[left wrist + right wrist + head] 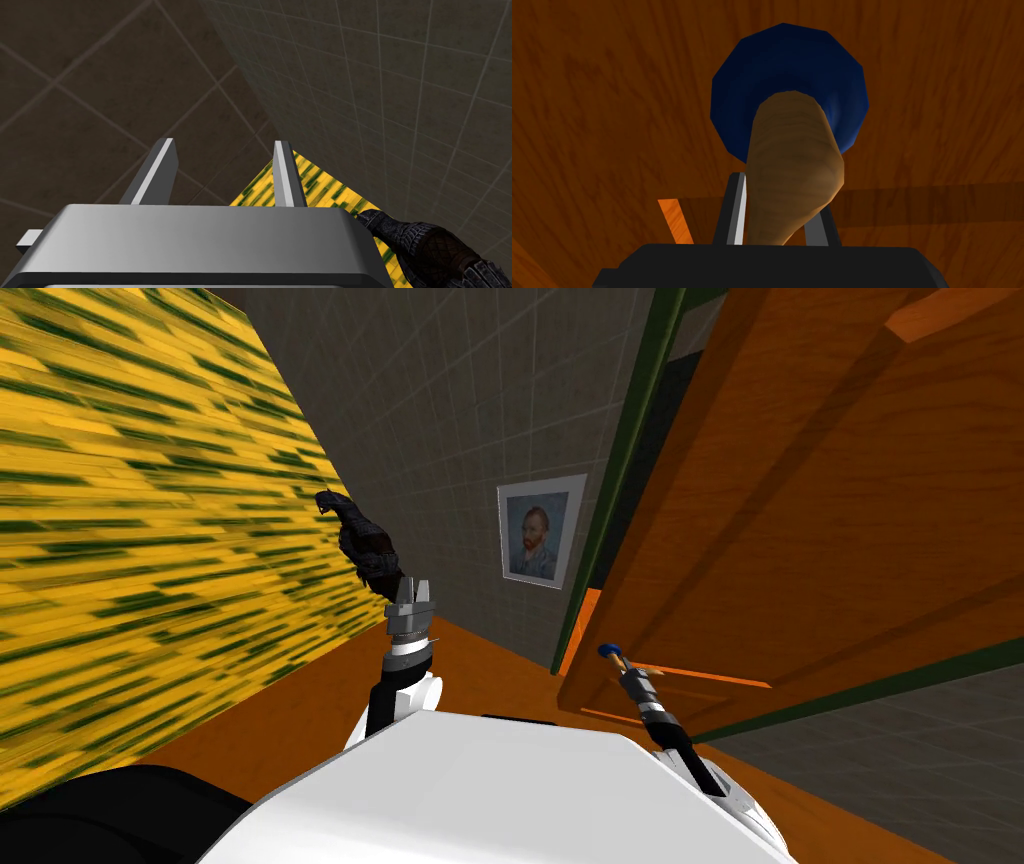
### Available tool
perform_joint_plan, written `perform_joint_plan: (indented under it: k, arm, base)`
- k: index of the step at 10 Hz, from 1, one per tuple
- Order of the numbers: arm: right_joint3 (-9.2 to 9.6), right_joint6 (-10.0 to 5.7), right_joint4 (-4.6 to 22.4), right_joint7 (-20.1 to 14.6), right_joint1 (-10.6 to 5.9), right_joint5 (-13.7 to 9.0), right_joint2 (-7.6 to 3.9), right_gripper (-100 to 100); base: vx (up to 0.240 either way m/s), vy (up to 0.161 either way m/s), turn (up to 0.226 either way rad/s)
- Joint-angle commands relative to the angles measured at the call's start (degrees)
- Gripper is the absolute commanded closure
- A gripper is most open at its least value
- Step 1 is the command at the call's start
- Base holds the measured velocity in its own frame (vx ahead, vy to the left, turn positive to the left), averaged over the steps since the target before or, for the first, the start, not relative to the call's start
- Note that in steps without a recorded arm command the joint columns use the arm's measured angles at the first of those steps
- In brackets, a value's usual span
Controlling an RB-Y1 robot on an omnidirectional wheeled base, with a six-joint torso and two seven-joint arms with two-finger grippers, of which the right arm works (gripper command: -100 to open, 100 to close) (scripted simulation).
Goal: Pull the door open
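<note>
An orange-brown wooden door (800,508) fills the right of the head view, swung partly off its dark green frame (630,438). Its handle is a tan lever (792,165) on a dark blue round base (789,65). My right gripper (622,664) reaches up to that handle, and in the right wrist view its two fingers (734,215) press the lever's sides. My left gripper (411,600) is raised at the left of my chest, away from the door; its fingers (284,175) stand apart with nothing between them.
A yellow and green patterned wall (130,538) runs close on my left, with a dark scaly figure (360,543) beside the left gripper. A framed portrait (538,531) hangs on the grey tiled wall ahead. Orange floor (480,668) lies between.
</note>
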Motion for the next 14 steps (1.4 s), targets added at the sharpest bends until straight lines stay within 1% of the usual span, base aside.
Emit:
perform_joint_plan:
  k: [1, 4, 6, 7, 8, 9, 12, 13, 14]
  arm:
    - [1.23, -2.1, -0.05, -1.0, 1.29, 0.07, -1.06, 100]
    - [2.27, -3.85, 0.0, -1.93, 2.29, 0.06, -2.12, 100]
    - [3.46, -5.83, 0.06, -2.98, 3.42, 0.05, -3.31, 100]
    - [3.89, -6.55, 0.08, -3.36, 3.83, 0.04, -3.75, 100]
    - [3.75, -6.01, 0.36, -3.16, 3.38, 0.1, -3.27, 100]
    - [4.25, -7.34, 0.88, -3.72, 3.93, 0.21, -3.63, 100]
    - [4.82, -9.5, 1.64, -4.52, 4.8, 0.32, -4.47, 100]
    - [5.14, -10.69, 2.06, -4.96, 5.28, 0.38, -4.94, 100]
    - [5.34, -11.46, 2.33, -5.25, 5.59, 0.41, -5.24, 100]
  base:
    - [-0.203, -0.08, 0.132]
    - [-0.126, -0.035, 0.065]
    - [-0.152, -0.057, 0.107]
    - [-0.16, -0.069, 0.108]
    - [-0.066, -0.025, 0.028]
    - [-0.143, -0.018, 0.168]
    - [-0.218, -0.086, 0.174]
    - [-0.233, -0.06, 0.202]
    - [-0.245, -0.09, 0.194]
